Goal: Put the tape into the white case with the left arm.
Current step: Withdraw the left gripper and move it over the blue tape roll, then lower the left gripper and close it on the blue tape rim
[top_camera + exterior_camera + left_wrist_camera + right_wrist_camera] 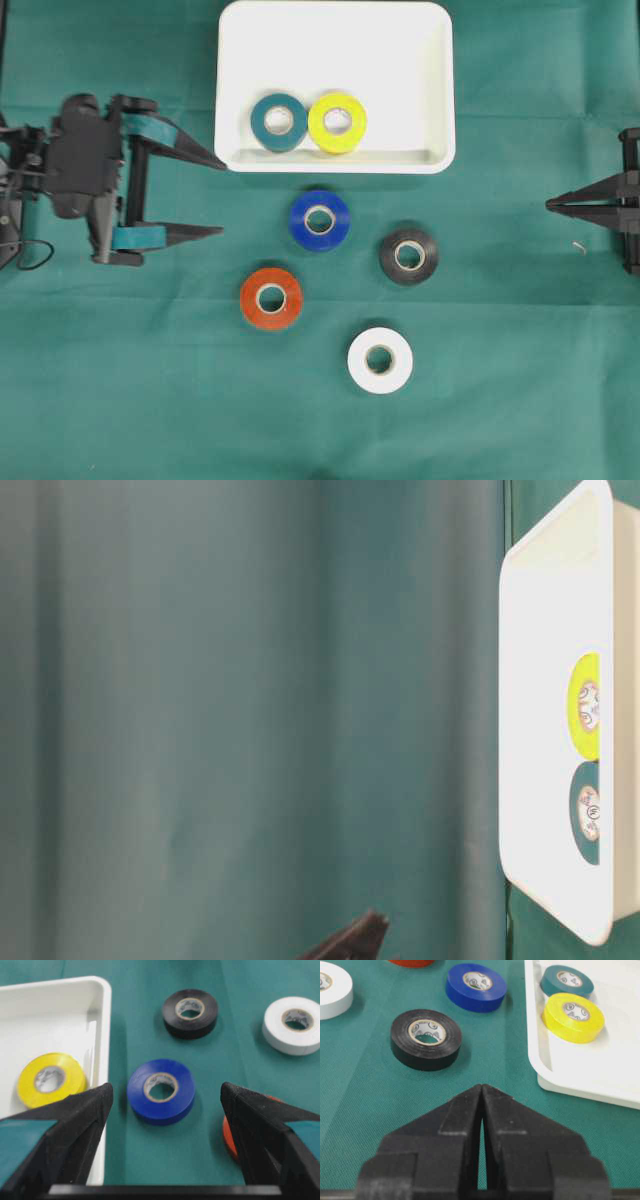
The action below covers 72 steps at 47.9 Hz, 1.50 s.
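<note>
Tape rolls, teal (279,122) and yellow (338,122), inside white case (335,30); left end effector (222,198) wide, empty.

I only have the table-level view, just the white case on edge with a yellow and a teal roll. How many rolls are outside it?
Observer: Four: blue roll, black roll, orange roll, white roll.
Operator: Left gripper?
Observer: The left gripper is open and empty, left of the blue roll.
Operator: Right gripper?
Observer: The right gripper is shut at the right edge, holding nothing.
</note>
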Available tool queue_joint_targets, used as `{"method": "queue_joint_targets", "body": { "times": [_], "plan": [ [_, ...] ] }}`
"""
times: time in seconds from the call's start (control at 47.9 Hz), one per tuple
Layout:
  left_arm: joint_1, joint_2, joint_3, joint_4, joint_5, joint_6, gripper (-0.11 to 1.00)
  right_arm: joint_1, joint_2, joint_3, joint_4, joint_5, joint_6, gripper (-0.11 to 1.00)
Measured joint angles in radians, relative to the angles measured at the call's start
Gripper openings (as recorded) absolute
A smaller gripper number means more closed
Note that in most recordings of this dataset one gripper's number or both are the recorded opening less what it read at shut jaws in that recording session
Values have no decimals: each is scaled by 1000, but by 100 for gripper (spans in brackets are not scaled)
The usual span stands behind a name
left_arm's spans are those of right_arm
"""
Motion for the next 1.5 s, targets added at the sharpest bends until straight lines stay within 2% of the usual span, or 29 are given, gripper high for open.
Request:
{"method": "queue_joint_targets", "body": {
  "times": [0.376,0.668,1.211,1.503],
  "plan": [
    [-5,189,-124,2,-5,5,89,0,0,0,-2,-2,0,-9],
    [-6,255,-198,0,-5,9,89,0,0,0,-2,-2,0,-9],
    [-6,337,-273,0,-3,8,89,0,0,0,-2,-2,0,-9],
    [-6,377,-278,0,51,5,89,0,0,0,-2,-2,0,-9]
  ]
}}
